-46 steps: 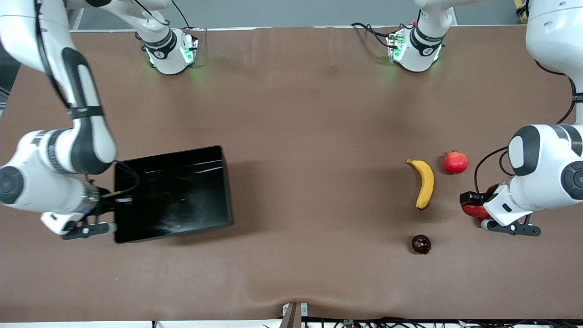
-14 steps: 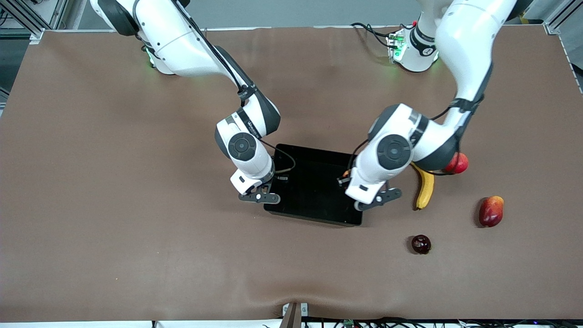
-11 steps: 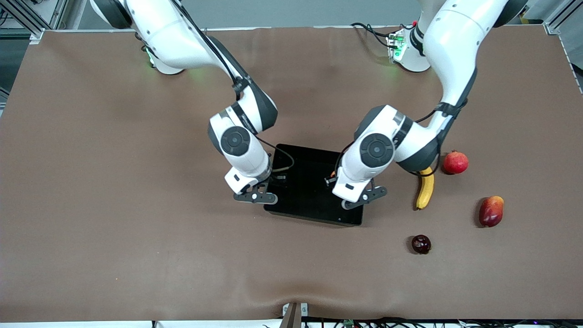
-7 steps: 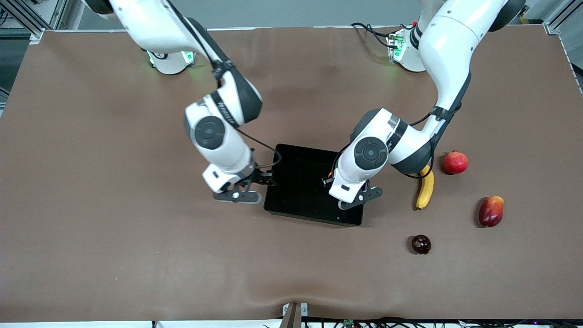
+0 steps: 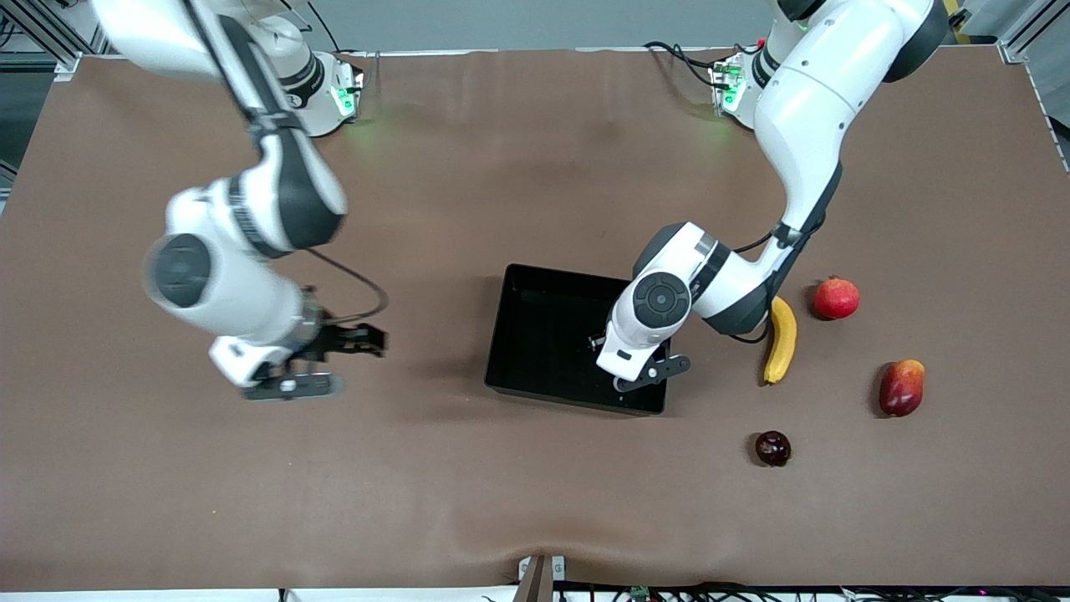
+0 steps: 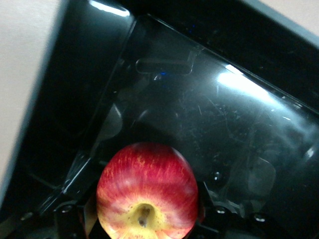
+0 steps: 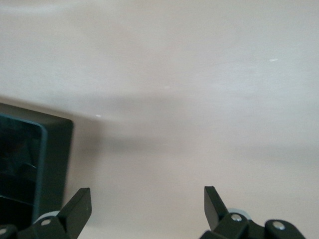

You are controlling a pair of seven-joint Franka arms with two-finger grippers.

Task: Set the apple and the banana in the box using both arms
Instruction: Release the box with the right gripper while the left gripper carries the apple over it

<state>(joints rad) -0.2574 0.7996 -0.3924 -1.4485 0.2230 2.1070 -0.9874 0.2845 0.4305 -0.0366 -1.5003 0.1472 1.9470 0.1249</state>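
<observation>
The black box [image 5: 543,334] lies mid-table. My left gripper [image 5: 603,343] is over the part of the box nearest the banana, shut on the red and yellow apple [image 6: 147,191]. In the left wrist view the apple sits between the fingers, just above the box's glossy floor [image 6: 224,124]. In the front view the wrist hides the apple. The yellow banana [image 5: 783,339] lies on the table beside the box, toward the left arm's end. My right gripper [image 5: 368,341] is open and empty over bare table beside the box, toward the right arm's end; it also shows in the right wrist view [image 7: 147,199], with the box's corner [image 7: 30,159] at the edge.
A red pomegranate [image 5: 837,298] lies beside the banana, toward the left arm's end. A mango [image 5: 901,387] lies nearer the front camera than the pomegranate. A small dark fruit [image 5: 772,448] lies nearer the front camera than the banana.
My right gripper has pulled away from the box's edge toward the right arm's end of the table. My left gripper has shifted farther over the box with the apple.
</observation>
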